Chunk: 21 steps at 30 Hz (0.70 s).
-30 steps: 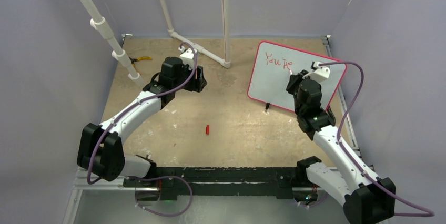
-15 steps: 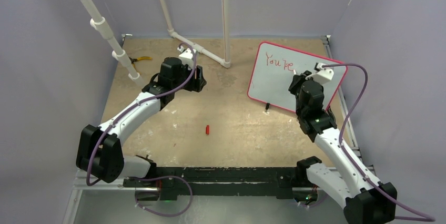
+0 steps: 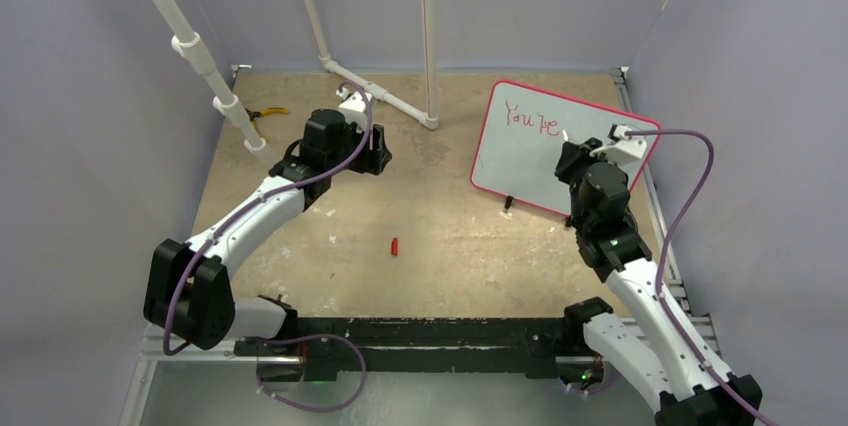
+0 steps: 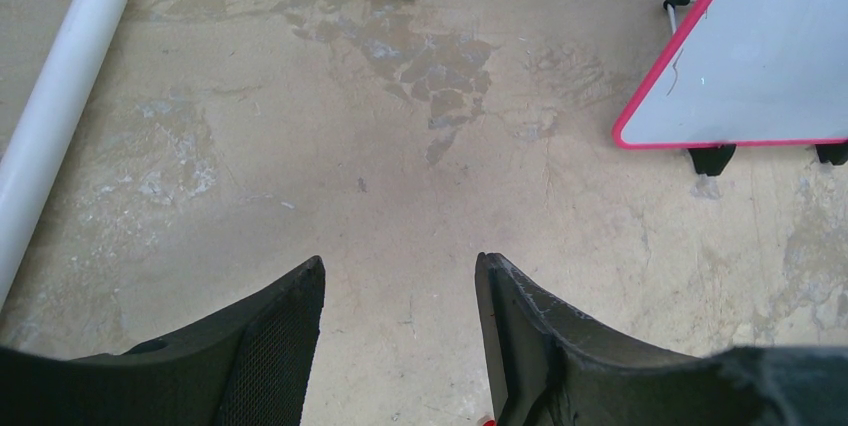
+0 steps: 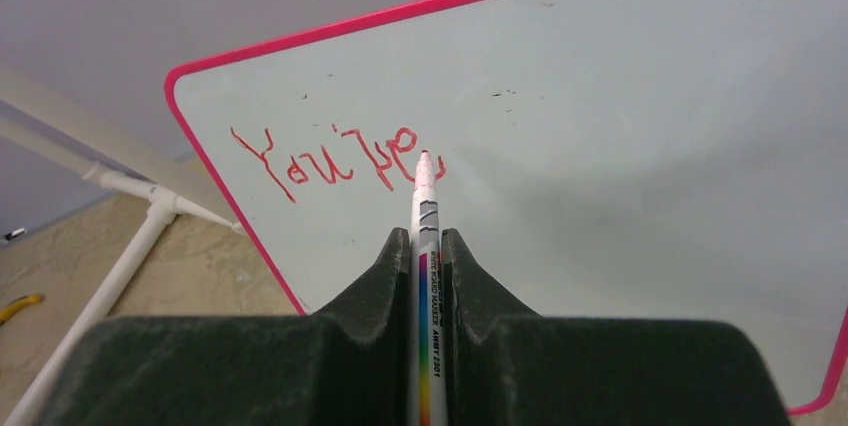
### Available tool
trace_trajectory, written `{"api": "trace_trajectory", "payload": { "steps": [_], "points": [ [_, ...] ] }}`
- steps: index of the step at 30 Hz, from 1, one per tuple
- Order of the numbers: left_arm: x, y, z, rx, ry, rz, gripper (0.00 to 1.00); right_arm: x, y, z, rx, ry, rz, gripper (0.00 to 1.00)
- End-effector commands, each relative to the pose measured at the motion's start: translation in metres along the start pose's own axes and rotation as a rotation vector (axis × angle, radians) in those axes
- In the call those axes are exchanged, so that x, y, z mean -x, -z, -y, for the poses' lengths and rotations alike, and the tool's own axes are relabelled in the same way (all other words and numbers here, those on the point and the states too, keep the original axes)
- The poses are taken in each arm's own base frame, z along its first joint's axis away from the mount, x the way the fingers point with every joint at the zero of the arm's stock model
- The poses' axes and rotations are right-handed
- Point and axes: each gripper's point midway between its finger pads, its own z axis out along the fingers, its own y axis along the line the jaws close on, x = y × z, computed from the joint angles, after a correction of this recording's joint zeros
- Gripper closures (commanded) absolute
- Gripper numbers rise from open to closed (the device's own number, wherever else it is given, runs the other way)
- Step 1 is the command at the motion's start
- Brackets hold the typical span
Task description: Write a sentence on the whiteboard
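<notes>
The whiteboard (image 3: 520, 161), white with a pink-red frame, stands tilted at the back right of the table. It also shows in the right wrist view (image 5: 640, 166) and its corner shows in the left wrist view (image 4: 760, 56). Red lettering "You're" (image 5: 320, 161) is on its upper left; it also shows in the top view (image 3: 530, 118). My right gripper (image 5: 427, 236) is shut on a white marker (image 5: 424, 246) whose red tip sits at the end of the lettering. My left gripper (image 4: 400, 276) is open and empty over the bare table, left of the board.
A red marker cap (image 3: 394, 246) lies mid-table. White PVC pipes (image 3: 375, 86) stand and lie at the back; one crosses the left wrist view (image 4: 60, 116). Yellow-handled pliers (image 3: 268, 112) lie at the back left. The board's black feet (image 4: 712, 158) rest on the table.
My right gripper has moved slightly up and right along the board with the marker, its tip at the end of "You're". The left arm has not moved.
</notes>
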Motion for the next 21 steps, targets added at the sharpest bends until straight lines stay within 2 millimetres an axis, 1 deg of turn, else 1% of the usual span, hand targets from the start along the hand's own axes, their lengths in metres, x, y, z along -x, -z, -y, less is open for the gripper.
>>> {"api": "trace_trajectory", "payload": {
  "steps": [1, 4, 6, 9, 14, 17, 21],
  "points": [
    [0.016, 0.008, 0.002, -0.001, 0.001, 0.071, 0.44, 0.011, 0.006, -0.004, 0.027, 0.001, 0.007, 1.0],
    [0.018, 0.009, 0.003, -0.002, 0.002, 0.076, 0.44, 0.015, 0.006, -0.004, 0.022, -0.005, 0.017, 1.0],
    [0.018, 0.01, 0.003, -0.003, 0.002, 0.08, 0.44, 0.009, 0.006, -0.001, 0.004, 0.001, -0.004, 1.0],
    [0.02, 0.011, 0.003, -0.004, 0.004, 0.087, 0.44, 0.009, 0.005, -0.002, 0.011, 0.002, -0.01, 1.0],
    [0.023, 0.014, 0.004, -0.006, 0.004, 0.099, 0.43, 0.016, 0.005, 0.001, 0.015, -0.008, 0.009, 1.0],
    [0.024, 0.014, 0.004, -0.007, 0.009, 0.1, 0.43, 0.019, 0.002, 0.007, 0.024, -0.012, 0.013, 1.0],
    [0.024, 0.015, 0.003, -0.004, 0.01, 0.102, 0.43, 0.028, 0.0, 0.015, 0.048, -0.026, 0.043, 1.0]
  ]
}}
